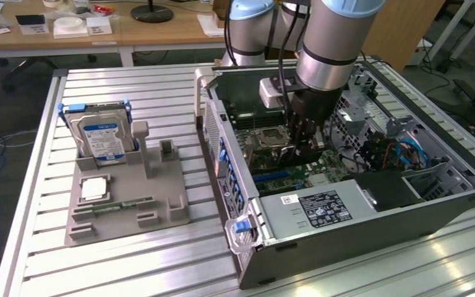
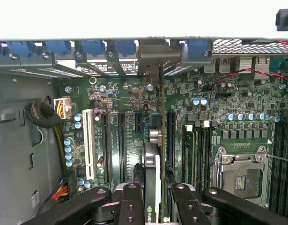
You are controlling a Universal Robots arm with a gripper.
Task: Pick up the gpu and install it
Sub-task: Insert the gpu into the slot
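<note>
Holding the gpu [image 2: 152, 161] on edge, my gripper [image 2: 153, 194] pinches it between two black fingers [image 2: 129, 199], one on each flat side. In the wrist view the card runs away from me toward the case wall [image 2: 111, 33] lined with blue clips [image 2: 94, 47], its thin edge facing the camera. It stands over the green board [image 2: 214, 101], with black slots [image 2: 121, 143] and a white slot [image 2: 90, 143] on one side and the CPU socket [image 2: 240, 171] on the other. I cannot tell whether its lower edge has reached a slot.

In the exterior view my arm [image 1: 333, 43] reaches straight down into the open case [image 1: 361, 241], and the gripper [image 1: 303, 151] is low among the parts, just above the board and near the power supply [image 1: 320, 207]. On the exterior view's left, well apart from the case, a grey holder [image 1: 126, 213] sits on the slatted table [image 1: 138, 272]. A hard drive [image 1: 99, 133] stands upright in it and a memory stick [image 1: 122, 204] stands on its long edge in it.
</note>
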